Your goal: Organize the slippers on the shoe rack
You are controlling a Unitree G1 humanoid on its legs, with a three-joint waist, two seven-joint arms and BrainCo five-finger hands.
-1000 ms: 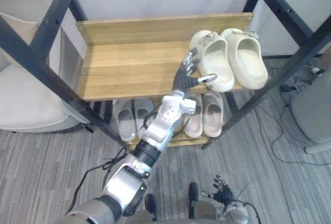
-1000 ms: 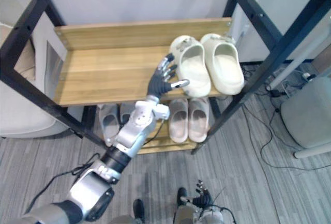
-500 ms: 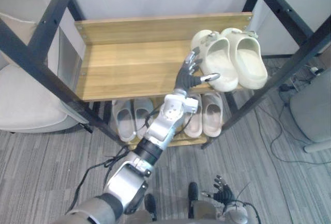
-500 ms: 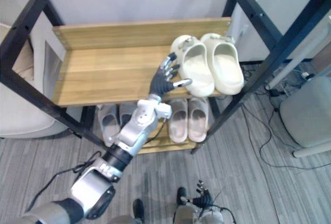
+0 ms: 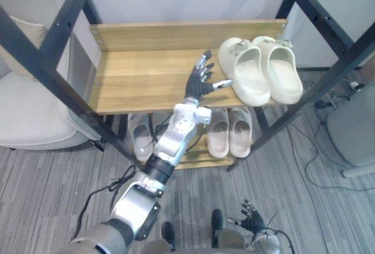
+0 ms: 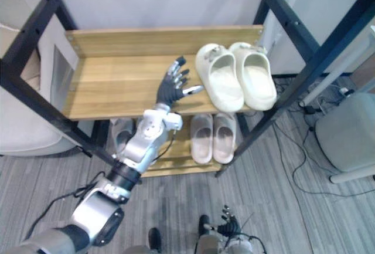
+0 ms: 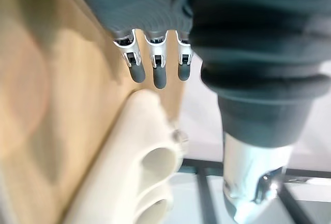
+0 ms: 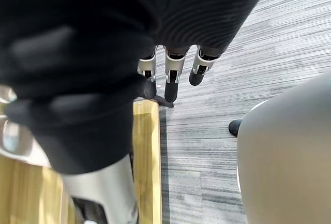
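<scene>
1. Wood top shelf [image 5: 135, 81] of the black-framed shoe rack [image 5: 176, 31]; the left part is bare boards.
2. Cream slippers [image 5: 249, 81] sit as a pair at the right end of the top shelf. They lie side by side and touching, toes toward the back board and openings up.
3. Left hand [image 5: 198, 85] is above the top shelf near its front edge, just left of the cream pair, with the arm coming up from the lower left.
4. Left fingers [image 7: 159, 74] are straight and spread, gripping nothing. The thumb [image 5: 221, 83] sticks out sideways toward the nearer cream slipper. Its tip is right at the slipper's side; can't tell if it touches.
5. Left wrist view has the nearer cream slipper [image 7: 139, 157] just past the fingertips, lying on the wood.
6. Lower shelf has two more pairs, grey slippers [image 5: 139, 139] on the left and pinkish-beige slippers [image 5: 240, 136] on the right. Both pairs are side by side with toes inward, and the arm crosses between them.
7. Right hand [image 5: 251, 222] is low down by the grey carpet floor [image 5: 53, 178], well apart from the rack. Its fingers [image 8: 173, 84] are relaxed and straight, holding nothing.
8. Pale cushioned seat [image 5: 23, 113] is to the rack's left.
</scene>
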